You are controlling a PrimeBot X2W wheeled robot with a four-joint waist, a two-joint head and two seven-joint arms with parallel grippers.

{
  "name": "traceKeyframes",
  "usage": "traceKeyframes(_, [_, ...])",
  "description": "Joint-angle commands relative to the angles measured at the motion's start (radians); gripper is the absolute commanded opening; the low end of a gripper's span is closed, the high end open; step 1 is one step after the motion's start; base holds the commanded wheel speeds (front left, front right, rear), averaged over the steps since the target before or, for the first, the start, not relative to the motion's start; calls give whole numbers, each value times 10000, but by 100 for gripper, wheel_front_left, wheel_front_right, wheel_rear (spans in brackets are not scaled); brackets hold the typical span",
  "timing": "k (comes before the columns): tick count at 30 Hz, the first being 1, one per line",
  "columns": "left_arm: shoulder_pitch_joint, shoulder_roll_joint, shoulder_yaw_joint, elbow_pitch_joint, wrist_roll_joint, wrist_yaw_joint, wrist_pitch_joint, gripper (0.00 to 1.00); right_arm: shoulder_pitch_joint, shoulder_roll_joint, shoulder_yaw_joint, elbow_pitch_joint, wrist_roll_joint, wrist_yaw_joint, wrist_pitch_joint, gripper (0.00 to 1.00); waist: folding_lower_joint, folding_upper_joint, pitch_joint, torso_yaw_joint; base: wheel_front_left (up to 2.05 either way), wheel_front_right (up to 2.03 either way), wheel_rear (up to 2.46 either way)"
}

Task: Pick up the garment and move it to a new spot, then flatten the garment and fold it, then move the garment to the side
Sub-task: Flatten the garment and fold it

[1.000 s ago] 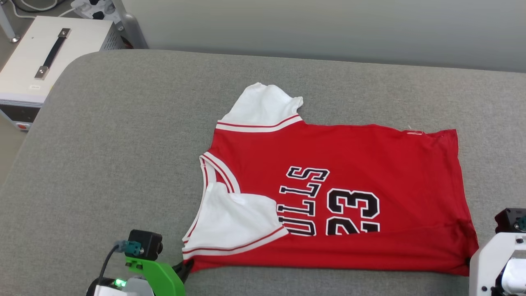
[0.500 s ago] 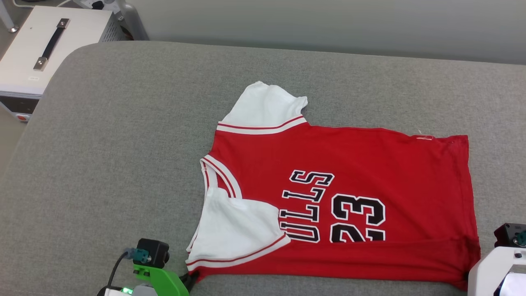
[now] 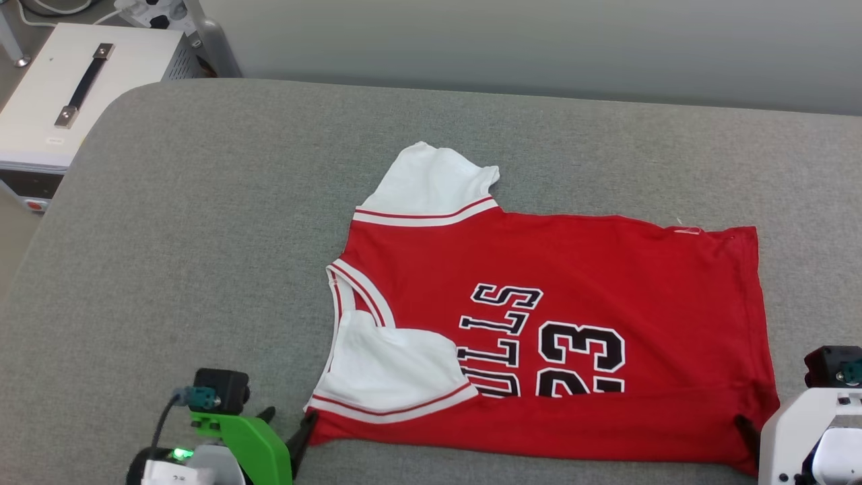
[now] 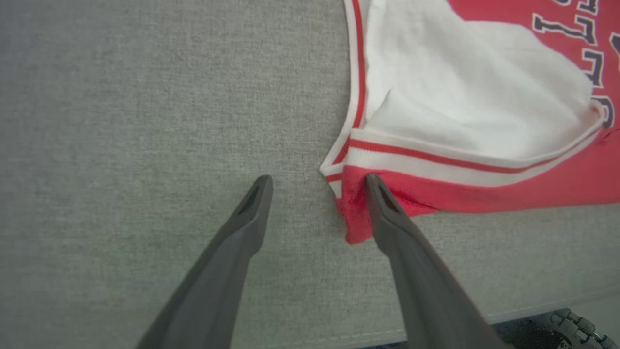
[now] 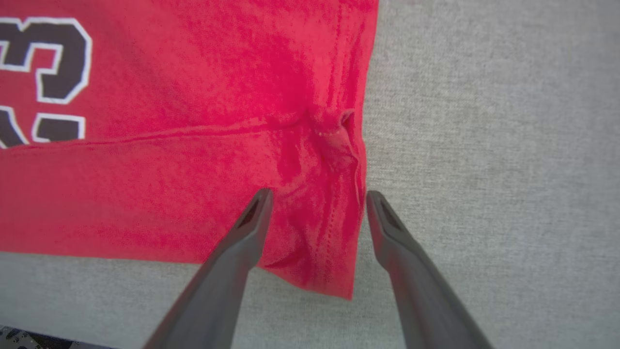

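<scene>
The shirt [image 3: 572, 269] lies flat on the grey cushion [image 3: 202, 236], near edge already folded over, its near corners at the tips of the left pincer [image 4: 317, 179] and right pincer [image 5: 318, 193], both spread and empty; more folding and the sideways move look left to do.

There's the garment [image 3: 572, 269] on the worktop [image 3: 202, 236], right of centre, collar leftward. The left gripper [image 3: 289, 417] is at its near left corner, the right gripper [image 5: 318, 193] straddles its near right corner, and a box [image 3: 67, 87] sits beyond the far left.
</scene>
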Motion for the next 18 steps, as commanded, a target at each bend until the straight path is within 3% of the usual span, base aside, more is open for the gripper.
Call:
traceKeyframes(1, [-129, 288, 166, -261, -1, 179, -107, 100, -138, 33, 55, -297, 85, -15, -199, 100, 0, 0, -60, -83, 0, 0, 0])
traceKeyframes(9, [-921, 788, 1192, -1775, 411, 432, -1267, 100, -722, 64, 457, -1585, 271, -15, -2198, 100, 0, 0, 288, -614, 0, 0, 0])
traceKeyframes(18, [-2636, 513, 1941, -1506, 1385, -281, -2860, 100, -1440, 585, 1334, -1704, 498, -15, -5821, 100, 0, 0, 1299, -1535, 0, 0, 0])
